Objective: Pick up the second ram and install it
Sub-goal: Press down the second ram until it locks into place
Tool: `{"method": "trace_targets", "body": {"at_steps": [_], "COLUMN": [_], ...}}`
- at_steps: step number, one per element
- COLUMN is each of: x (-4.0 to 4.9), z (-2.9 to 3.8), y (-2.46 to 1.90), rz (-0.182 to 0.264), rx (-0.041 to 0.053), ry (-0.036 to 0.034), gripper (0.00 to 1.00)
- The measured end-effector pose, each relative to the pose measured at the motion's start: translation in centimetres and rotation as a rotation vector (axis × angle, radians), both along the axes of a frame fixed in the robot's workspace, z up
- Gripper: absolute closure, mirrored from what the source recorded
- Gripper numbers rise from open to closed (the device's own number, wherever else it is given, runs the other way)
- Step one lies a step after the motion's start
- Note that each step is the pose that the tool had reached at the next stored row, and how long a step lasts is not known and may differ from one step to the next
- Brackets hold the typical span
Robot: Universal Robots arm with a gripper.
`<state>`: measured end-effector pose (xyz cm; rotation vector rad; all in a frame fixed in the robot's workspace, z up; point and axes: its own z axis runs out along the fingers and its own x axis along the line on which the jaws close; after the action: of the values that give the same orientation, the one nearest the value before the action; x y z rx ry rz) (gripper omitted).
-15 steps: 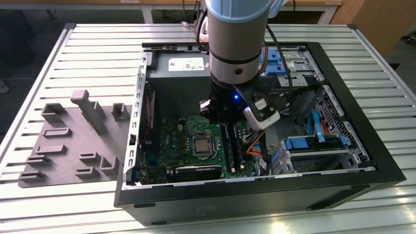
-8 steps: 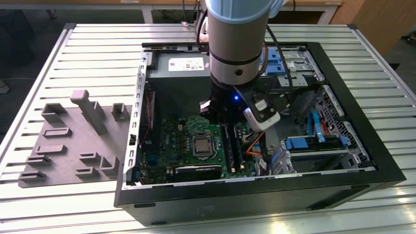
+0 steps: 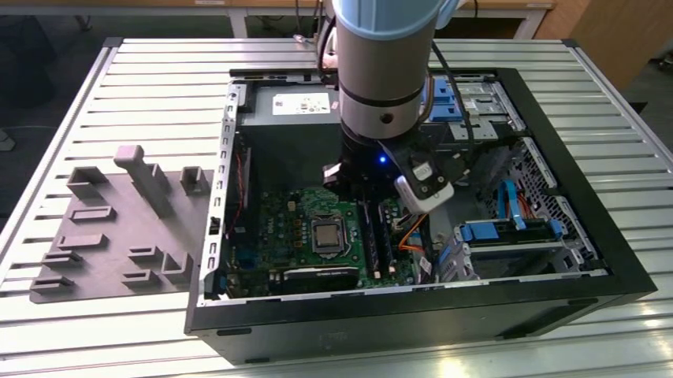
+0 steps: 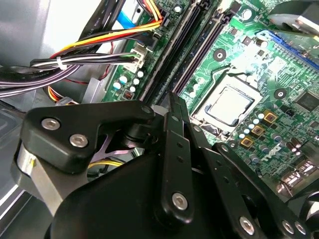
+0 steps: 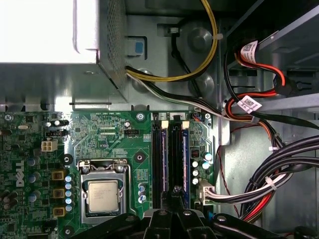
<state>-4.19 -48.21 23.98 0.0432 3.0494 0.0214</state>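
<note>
My gripper (image 5: 174,190) hangs inside the open computer case (image 3: 589,295), low over the memory slots of the green motherboard (image 5: 107,144). Its black fingers (image 4: 172,107) are pressed together, and nothing shows between them. Two thin blue-edged sticks stand in the slots. One stick (image 5: 185,154) is nearer the white cable plug, the other (image 5: 163,154) is nearer the processor. I cannot tell which is the second ram. The fingertips sit over the end of the slot bank, between the two sticks. In the exterior view the arm (image 3: 384,71) reaches down over the slots (image 3: 377,236).
A grey moulded tray (image 3: 110,236) lies on the slatted table at the exterior view's left. Cable bundles (image 5: 279,164) and a white plug (image 5: 205,191) crowd one side of the slots. The processor (image 5: 103,194) and the metal power-supply box (image 5: 55,45) lie on the other.
</note>
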Motion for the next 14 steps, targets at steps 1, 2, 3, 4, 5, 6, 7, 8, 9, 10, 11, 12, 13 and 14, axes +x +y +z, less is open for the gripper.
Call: {"method": "trace_targets", "body": {"at_steps": [1, 2, 3, 4, 5, 6, 7, 8, 9, 10, 11, 12, 13, 14], "x": [0.0, 0.0, 0.0, 0.0, 0.0, 0.0, 0.0, 0.0, 0.0, 0.0, 0.0, 0.0, 0.0, 0.0], "z": [0.0, 0.0, 0.0, 0.0, 0.0, 0.0, 0.0, 0.0, 0.0, 0.0, 0.0, 0.0, 0.0, 0.0], "y": [-0.02, -0.04, -0.06, -0.08, -0.11, -0.15, -0.16, -0.18, -0.2, -0.22, -0.25, -0.27, -0.3, -0.33], "rz": [0.0, 0.0, 0.0, 0.0, 0.0, 0.0, 0.0, 0.0, 0.0, 0.0, 0.0, 0.0, 0.0, 0.0], "rx": [0.0001, 0.0, 0.0, 0.0, 0.0, 0.0, 0.0, 0.0001, 0.0, 0.0, 0.0, 0.0001, 0.0, 0.0], "ry": [-0.0001, 0.0, 0.0, 0.0, 0.0, 0.0, -0.0001, -0.0001, 0.0, 0.0, 0.0, -0.0001, 0.0, 0.0], "gripper": [0.89, 0.89, 0.89, 0.89, 0.89, 0.89, 0.89, 0.89, 0.89, 0.89, 0.89, 0.89, 0.89, 0.89]}}
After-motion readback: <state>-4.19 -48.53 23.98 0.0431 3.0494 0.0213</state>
